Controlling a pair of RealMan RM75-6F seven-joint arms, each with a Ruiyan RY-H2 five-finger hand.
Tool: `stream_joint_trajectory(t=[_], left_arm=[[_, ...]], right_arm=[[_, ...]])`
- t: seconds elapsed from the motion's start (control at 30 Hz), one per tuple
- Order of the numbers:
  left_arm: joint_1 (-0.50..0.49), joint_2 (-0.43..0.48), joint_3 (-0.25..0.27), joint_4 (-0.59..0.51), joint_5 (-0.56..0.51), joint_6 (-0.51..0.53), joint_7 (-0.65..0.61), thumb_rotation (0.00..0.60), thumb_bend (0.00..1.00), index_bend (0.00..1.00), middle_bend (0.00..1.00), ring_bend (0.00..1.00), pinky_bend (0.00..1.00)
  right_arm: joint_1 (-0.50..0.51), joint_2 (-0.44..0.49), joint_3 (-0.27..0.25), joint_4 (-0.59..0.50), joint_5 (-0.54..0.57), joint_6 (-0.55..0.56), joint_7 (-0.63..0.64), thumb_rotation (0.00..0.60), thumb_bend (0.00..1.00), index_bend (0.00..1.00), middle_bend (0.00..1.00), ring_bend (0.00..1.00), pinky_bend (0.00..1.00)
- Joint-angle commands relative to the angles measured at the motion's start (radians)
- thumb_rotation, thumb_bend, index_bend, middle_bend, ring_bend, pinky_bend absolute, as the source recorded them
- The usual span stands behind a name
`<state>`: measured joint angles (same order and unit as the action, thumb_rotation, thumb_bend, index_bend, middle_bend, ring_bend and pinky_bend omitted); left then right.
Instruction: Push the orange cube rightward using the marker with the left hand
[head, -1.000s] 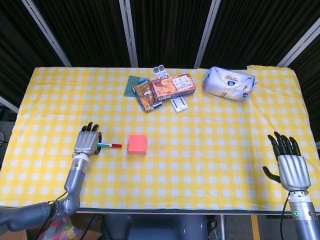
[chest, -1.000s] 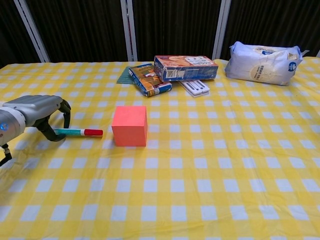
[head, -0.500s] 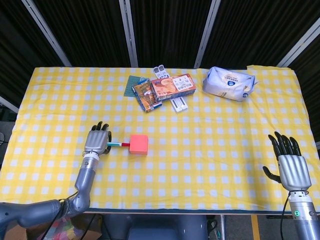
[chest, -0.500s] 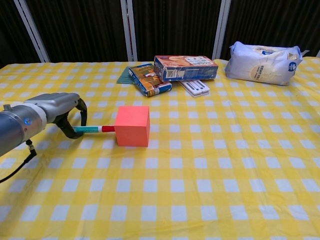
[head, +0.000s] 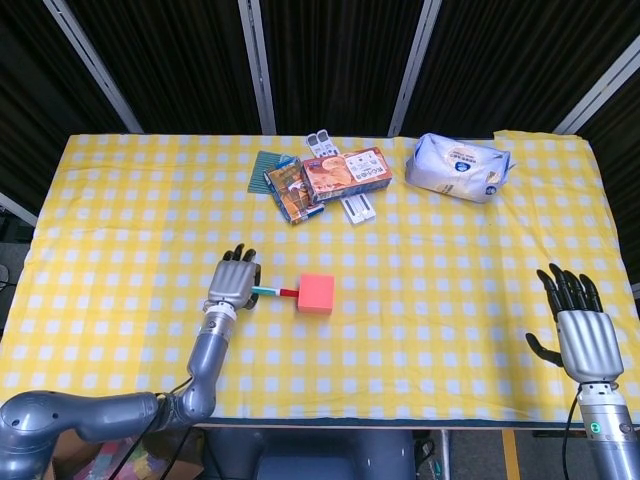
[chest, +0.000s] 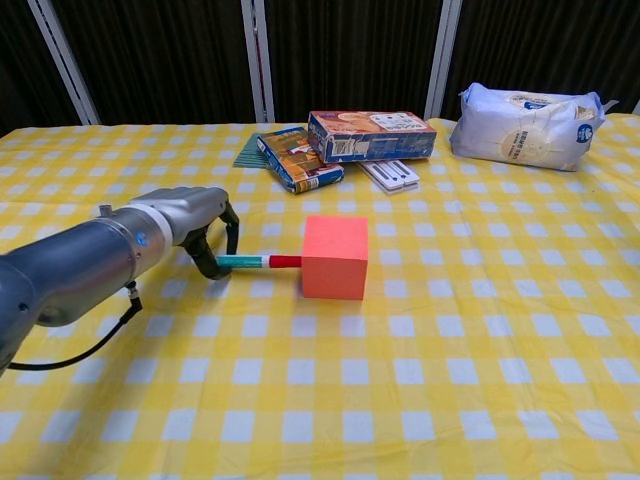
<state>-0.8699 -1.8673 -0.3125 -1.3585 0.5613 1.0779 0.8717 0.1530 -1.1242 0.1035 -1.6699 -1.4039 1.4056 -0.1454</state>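
The orange cube (head: 316, 293) (chest: 335, 257) sits on the yellow checked tablecloth, near the middle and toward the front. A teal, white and red marker (head: 275, 292) (chest: 257, 262) lies level, its red tip touching the cube's left face. My left hand (head: 232, 282) (chest: 195, 225) grips the marker's teal end, just left of the cube. My right hand (head: 583, 335) hovers at the front right edge in the head view, fingers spread, holding nothing, and the chest view does not show it.
At the back of the table (head: 450, 260) lie a snack box (head: 345, 171) (chest: 368, 134), a smaller orange packet (head: 290, 190) (chest: 297, 158), a white remote-like item (head: 357, 208) (chest: 390, 174) and a white wipes bag (head: 458, 167) (chest: 525, 123).
My left hand has moved rightward with the marker. The marker's tip met the cube and pushed it about a cube's width to the right. The right hand has not moved.
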Motion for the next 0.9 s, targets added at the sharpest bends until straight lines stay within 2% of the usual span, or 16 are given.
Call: stream_joint_trajectory(t=[0.03,0.57,0.9], left_arm=[[-0.017,-0.016,-0.002,0.001,-0.010,0.000,0.013,0.600,0.49,0.57,0.13,0.00,0.13],[-0.036,0.023,0.002,-0.062,-0.058,0.051,0.059,0.600,0.49,0.57,0.13,0.00,0.13],[-0.091,-0.027,-0.015,-0.025,-0.084,0.039,0.076,0.600,0.49,0.57,0.13,0.00,0.13]], right_arm=[[0.000,0.001,0.001,0.000,0.001,0.000,0.004,0.600,0.30,0.00,0.00,0.00,0.00],[-0.001,0.001,0.000,-0.004,0.000,0.000,0.007,0.600,0.30,0.00,0.00,0.00,0.00],[-0.005,0.003,0.000,-0.002,-0.004,0.006,0.015,0.600,0.30,0.00,0.00,0.00,0.00]])
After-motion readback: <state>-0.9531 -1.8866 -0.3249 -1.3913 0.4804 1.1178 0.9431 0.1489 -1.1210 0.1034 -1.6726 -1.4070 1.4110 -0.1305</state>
